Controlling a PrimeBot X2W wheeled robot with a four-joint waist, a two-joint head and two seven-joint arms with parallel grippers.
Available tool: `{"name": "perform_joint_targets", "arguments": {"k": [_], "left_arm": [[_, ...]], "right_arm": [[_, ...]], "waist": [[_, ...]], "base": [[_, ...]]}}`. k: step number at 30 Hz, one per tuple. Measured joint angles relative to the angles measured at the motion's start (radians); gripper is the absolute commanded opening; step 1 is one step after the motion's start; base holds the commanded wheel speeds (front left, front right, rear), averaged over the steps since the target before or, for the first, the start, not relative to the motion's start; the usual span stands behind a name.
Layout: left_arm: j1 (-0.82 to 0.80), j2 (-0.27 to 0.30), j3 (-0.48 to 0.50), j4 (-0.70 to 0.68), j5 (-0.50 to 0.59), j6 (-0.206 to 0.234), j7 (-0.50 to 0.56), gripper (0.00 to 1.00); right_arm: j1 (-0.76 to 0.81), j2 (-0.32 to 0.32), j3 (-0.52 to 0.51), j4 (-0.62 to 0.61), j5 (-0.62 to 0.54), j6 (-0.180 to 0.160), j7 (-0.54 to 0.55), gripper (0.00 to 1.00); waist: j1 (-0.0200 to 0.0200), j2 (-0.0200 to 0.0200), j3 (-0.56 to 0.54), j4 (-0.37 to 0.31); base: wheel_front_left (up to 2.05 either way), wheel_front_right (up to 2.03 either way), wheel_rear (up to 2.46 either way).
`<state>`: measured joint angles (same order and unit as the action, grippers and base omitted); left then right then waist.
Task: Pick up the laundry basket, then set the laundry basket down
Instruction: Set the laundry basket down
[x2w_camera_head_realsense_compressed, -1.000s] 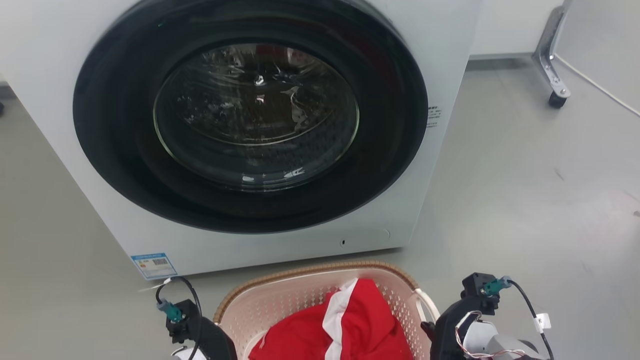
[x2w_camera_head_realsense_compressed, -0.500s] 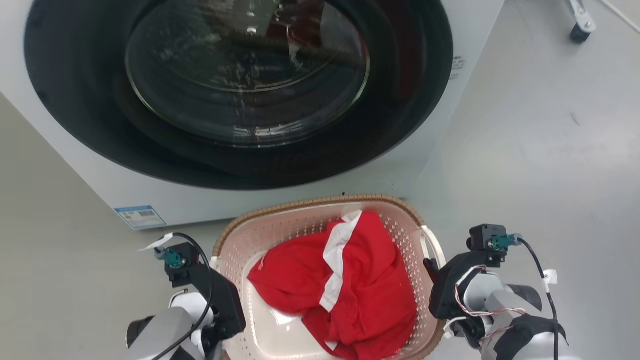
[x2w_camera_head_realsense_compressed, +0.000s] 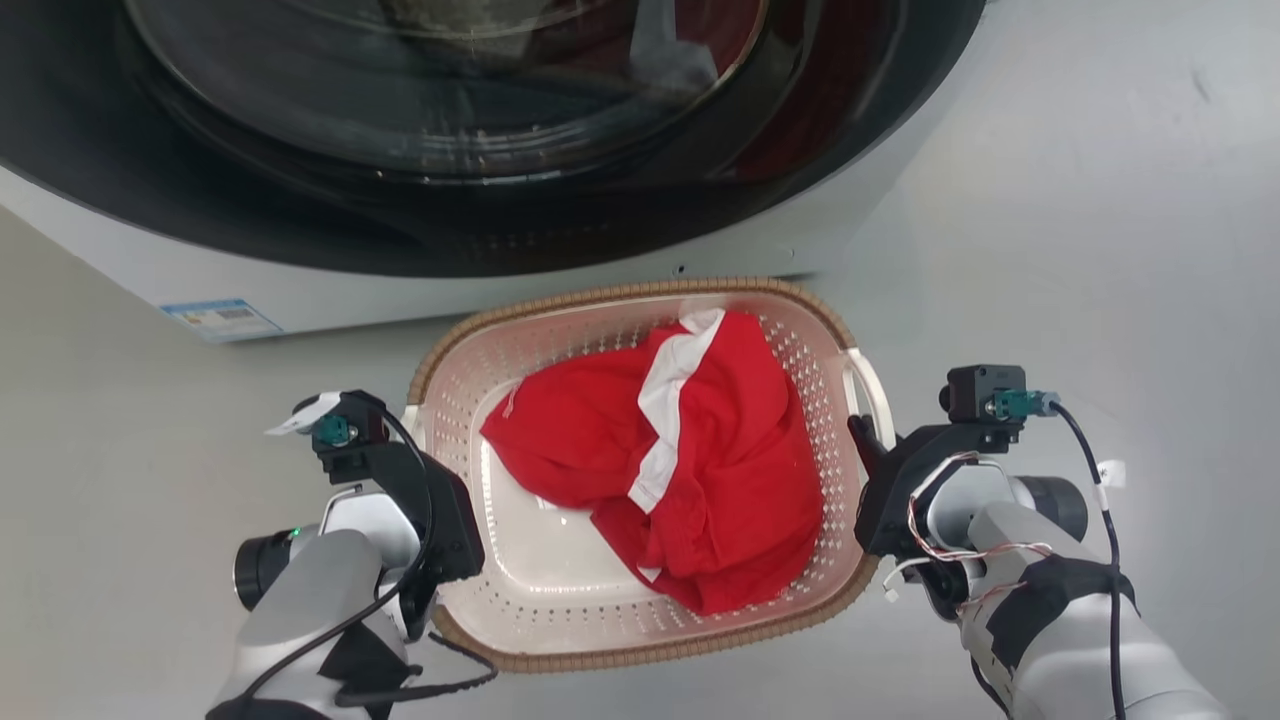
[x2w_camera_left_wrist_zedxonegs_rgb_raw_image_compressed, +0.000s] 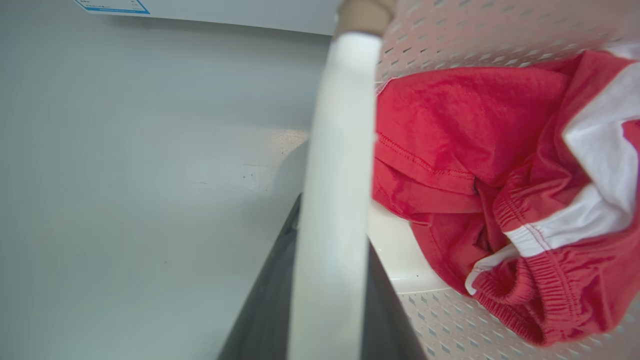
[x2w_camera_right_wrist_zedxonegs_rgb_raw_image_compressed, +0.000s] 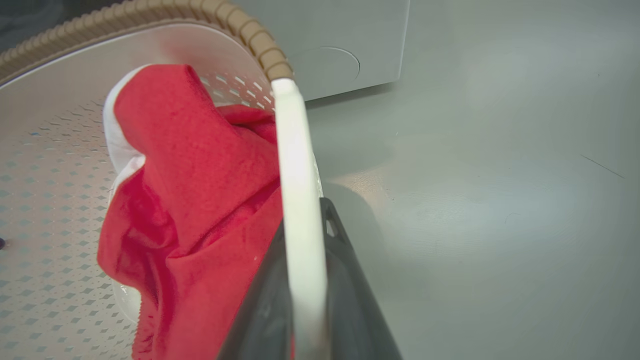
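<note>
The laundry basket (x2w_camera_head_realsense_compressed: 600, 297), cream-white with a brown woven-look rim, sits just in front of the washing machine and holds a red garment with a white stripe (x2w_camera_head_realsense_compressed: 690, 450). My left gripper (x2w_camera_head_realsense_compressed: 432, 500) is shut on the basket's left handle (x2w_camera_left_wrist_zedxonegs_rgb_raw_image_compressed: 340, 175), with dark fingers (x2w_camera_left_wrist_zedxonegs_rgb_raw_image_compressed: 270, 300) on both sides of the white bar. My right gripper (x2w_camera_head_realsense_compressed: 868, 450) is shut on the right handle (x2w_camera_right_wrist_zedxonegs_rgb_raw_image_compressed: 295, 165), its fingers (x2w_camera_right_wrist_zedxonegs_rgb_raw_image_compressed: 345, 280) clamped around it. The garment (x2w_camera_left_wrist_zedxonegs_rgb_raw_image_compressed: 450, 125) (x2w_camera_right_wrist_zedxonegs_rgb_raw_image_compressed: 200, 190) lies against the perforated walls. Whether the basket touches the floor I cannot tell.
The white washing machine (x2w_camera_head_realsense_compressed: 600, 260) with its dark round door (x2w_camera_head_realsense_compressed: 450, 120) stands right behind the basket's far rim. A blue-edged label (x2w_camera_head_realsense_compressed: 220, 318) is on its lower left corner. Grey floor (x2w_camera_head_realsense_compressed: 1100, 250) spreads to the left and right.
The whole head picture has shifted: the camera has tipped down and nearer, so the basket now shows in full. Both grippers stay shut on the handles as before.
</note>
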<state>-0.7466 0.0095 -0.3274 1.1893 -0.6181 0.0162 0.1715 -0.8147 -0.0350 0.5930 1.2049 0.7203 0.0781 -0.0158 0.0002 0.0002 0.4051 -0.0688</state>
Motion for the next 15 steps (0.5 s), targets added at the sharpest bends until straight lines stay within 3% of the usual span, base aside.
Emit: {"name": "perform_joint_targets", "arguments": {"k": [15], "left_arm": [[-0.095,0.001,-0.001,-0.001,0.008,0.010,-0.045,0.00]], "right_arm": [[-0.102,-0.013,0.020,0.000,-0.029,0.001,-0.057,0.00]], "waist": [[0.0000,0.0000,0.211,0.003]], "base": [[0.00,0.00,0.00]]}}
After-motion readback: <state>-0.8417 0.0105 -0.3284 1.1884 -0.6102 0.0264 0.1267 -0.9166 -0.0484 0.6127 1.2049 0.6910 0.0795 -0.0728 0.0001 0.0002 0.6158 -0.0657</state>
